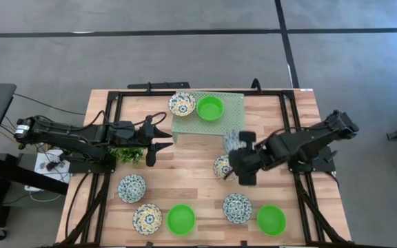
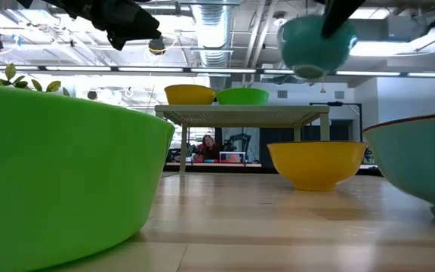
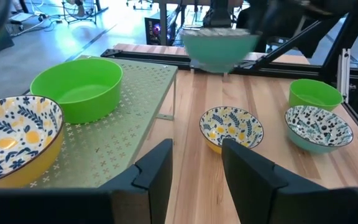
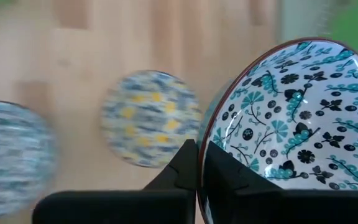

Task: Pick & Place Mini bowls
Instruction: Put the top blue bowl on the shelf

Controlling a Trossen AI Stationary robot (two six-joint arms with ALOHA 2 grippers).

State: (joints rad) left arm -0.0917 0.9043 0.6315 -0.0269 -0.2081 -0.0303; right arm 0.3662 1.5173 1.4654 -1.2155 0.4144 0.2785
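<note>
My right gripper (image 1: pixel 240 153) is shut on a white mini bowl with teal floral print (image 4: pixel 303 112) and holds it in the air (image 2: pixel 317 41) over the table's middle, near the pale green rack (image 1: pixel 227 110). On the rack stand a yellow floral bowl (image 1: pixel 182 104) and a green bowl (image 1: pixel 210 108). Another floral bowl (image 1: pixel 222 167) rests on the table just below the right gripper. Along the near edge stand more floral bowls (image 1: pixel 132 187) (image 1: pixel 147 218) (image 1: pixel 238 207) and two green bowls (image 1: pixel 181 218) (image 1: pixel 271 220). My left gripper (image 3: pixel 194 171) is open, raised left of the rack (image 1: pixel 158 138), touching nothing. My right gripper pinches the teal floral bowl by its rim (image 4: pixel 211 134), one finger (image 4: pixel 182 168) on the outer wall and one finger (image 4: pixel 232 171) inside. The fingers come from above. The bowl is lifted clear of the table and hangs below the fingers, its teal underside (image 2: pixel 312 53) facing down.
A small leafy plant (image 1: pixel 128 153) sits under the left arm near the table's left edge. The rack has bare surface on its right part (image 1: pixel 231 103). Bare wood lies between the rack and the near row of bowls (image 1: pixel 185 172). A person sits in the room beyond the table (image 2: pixel 208 145).
</note>
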